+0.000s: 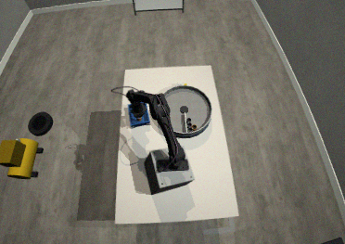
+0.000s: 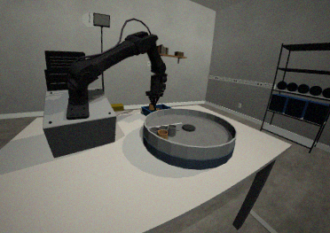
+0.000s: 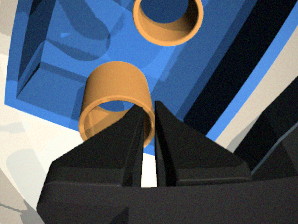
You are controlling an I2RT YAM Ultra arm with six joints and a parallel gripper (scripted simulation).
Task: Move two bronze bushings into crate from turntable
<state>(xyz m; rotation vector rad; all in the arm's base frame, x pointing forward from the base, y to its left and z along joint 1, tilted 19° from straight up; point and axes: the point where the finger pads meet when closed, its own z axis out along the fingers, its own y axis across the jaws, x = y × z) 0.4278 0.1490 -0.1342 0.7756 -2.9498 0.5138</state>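
My gripper (image 3: 149, 110) (image 2: 153, 103) is over the crate (image 1: 145, 123) (image 3: 60, 90), shut on the wall of a bronze bushing (image 3: 117, 80) (image 2: 152, 106). One fingertip is inside its open end and the other outside; the bushing is tilted near the crate's wall. A second bronze bushing (image 3: 168, 38) is inside the blue crate. On the grey round turntable (image 1: 195, 100) (image 2: 191, 151), another bronze bushing (image 1: 194, 125) (image 2: 162, 134) stands close to a grey bushing (image 2: 172, 130) and darker ones. The arm hides part of the crate in the top view.
The turntable has a raised rim, a dark centre disc (image 1: 184, 109) (image 2: 189, 128) and a thin pale bar (image 1: 185, 120) beside the bushings. The arm's base box (image 1: 172, 181) (image 2: 82, 133) stands on the white table. A small yellow object (image 2: 117, 106) shows behind the base.
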